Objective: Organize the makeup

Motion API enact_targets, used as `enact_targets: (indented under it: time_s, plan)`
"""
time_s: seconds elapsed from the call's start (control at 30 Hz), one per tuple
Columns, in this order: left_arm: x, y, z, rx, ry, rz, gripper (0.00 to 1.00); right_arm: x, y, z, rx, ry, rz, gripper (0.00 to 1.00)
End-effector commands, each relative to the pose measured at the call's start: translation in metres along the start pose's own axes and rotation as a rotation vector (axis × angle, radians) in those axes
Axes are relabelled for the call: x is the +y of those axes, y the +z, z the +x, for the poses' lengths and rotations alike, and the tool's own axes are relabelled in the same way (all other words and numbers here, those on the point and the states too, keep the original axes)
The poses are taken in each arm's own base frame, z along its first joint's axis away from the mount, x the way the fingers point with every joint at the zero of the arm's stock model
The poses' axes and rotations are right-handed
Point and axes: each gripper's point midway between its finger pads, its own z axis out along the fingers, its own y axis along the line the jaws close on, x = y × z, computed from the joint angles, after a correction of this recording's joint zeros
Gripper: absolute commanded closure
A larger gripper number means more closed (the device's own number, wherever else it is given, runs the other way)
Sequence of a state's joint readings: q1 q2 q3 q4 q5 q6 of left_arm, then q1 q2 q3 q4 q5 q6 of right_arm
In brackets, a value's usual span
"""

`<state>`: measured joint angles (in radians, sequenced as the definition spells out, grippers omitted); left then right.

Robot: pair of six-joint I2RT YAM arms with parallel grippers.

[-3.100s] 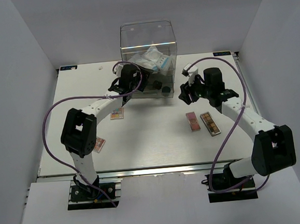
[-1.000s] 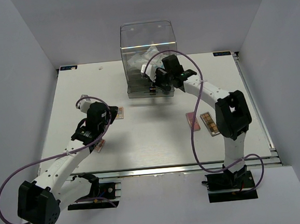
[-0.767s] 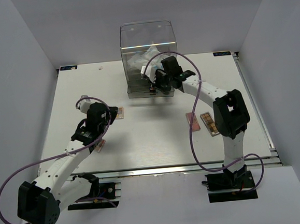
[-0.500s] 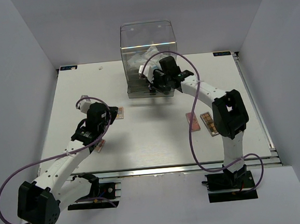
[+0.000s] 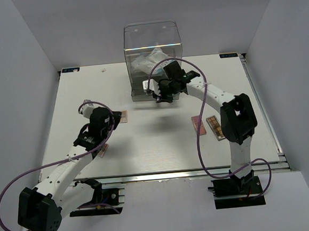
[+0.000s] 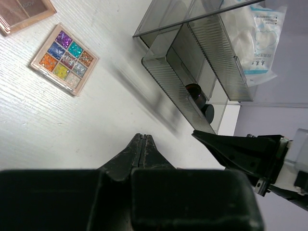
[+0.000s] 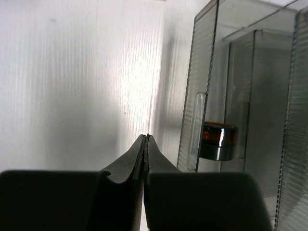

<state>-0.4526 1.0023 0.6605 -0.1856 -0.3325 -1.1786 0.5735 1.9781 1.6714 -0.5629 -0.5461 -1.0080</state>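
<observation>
The clear drawer box (image 5: 153,56) stands at the back centre; its lower drawer (image 6: 173,91) juts out a little. In that drawer are a round dark jar (image 7: 218,140) and a black cylinder (image 6: 208,111), and a white-blue packet (image 6: 260,38) lies higher up. My right gripper (image 5: 160,98) is shut and empty, just in front of the drawer and apart from it. My left gripper (image 6: 142,137) is shut and empty over the table, near a multicolour palette (image 6: 65,59). A pink palette (image 5: 199,123) and a brown palette (image 5: 216,126) lie at the right.
Another pinkish palette (image 5: 102,149) lies partly under my left arm, and the edge of one shows in the left wrist view (image 6: 21,12). The right gripper's dark fingers (image 6: 240,149) reach in ahead of my left gripper. White walls close the table (image 5: 156,142) on three sides.
My right gripper has moved left to the drawer box front. The left arm has moved away from the drawer box, toward the near left.
</observation>
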Motion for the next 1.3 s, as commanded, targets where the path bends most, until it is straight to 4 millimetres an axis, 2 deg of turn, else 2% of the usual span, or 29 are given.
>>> enact_targets:
  time_s: [0.0, 0.23, 0.27, 0.33, 0.37, 0.4, 0.57, 0.83, 1.03, 1.27]
  plan:
    - [-0.006, 0.000, -0.004, -0.010, -0.010, 0.016, 0.92, 0.003, -0.006, 0.016, 0.084, -0.011, -0.010, 1.00]
    - [-0.004, 0.000, -0.004, -0.011, -0.009, 0.014, 0.92, -0.049, 0.004, 0.050, 0.225, 0.047, 0.231, 0.99]
    - [-0.004, -0.001, -0.006, -0.015, -0.010, 0.014, 0.92, -0.056, 0.004, 0.052, 0.236, 0.040, 0.257, 0.89]
    - [-0.002, -0.002, -0.006, -0.020, -0.010, 0.009, 0.92, -0.060, 0.004, 0.054, 0.243, 0.029, 0.275, 0.79]
    - [-0.003, -0.002, -0.006, -0.020, -0.010, 0.009, 0.92, -0.062, 0.004, 0.054, 0.244, 0.023, 0.283, 0.70]
    - [-0.002, -0.003, -0.006, -0.022, -0.011, 0.009, 0.92, -0.067, 0.003, 0.052, 0.241, 0.014, 0.303, 0.67]
    - [0.000, -0.002, -0.006, -0.021, -0.014, 0.004, 0.91, -0.078, 0.004, 0.051, 0.238, -0.004, 0.338, 0.47]
    - [0.002, -0.002, -0.006, -0.022, -0.012, -0.005, 0.91, -0.091, 0.008, 0.058, 0.259, -0.015, 0.386, 0.31]
    - [0.004, -0.002, -0.005, -0.022, -0.013, -0.007, 0.91, -0.100, 0.008, 0.061, 0.258, -0.014, 0.442, 0.13]
    - [0.005, -0.002, -0.005, -0.020, -0.012, -0.011, 0.91, -0.104, 0.009, 0.060, 0.246, -0.007, 0.464, 0.11]
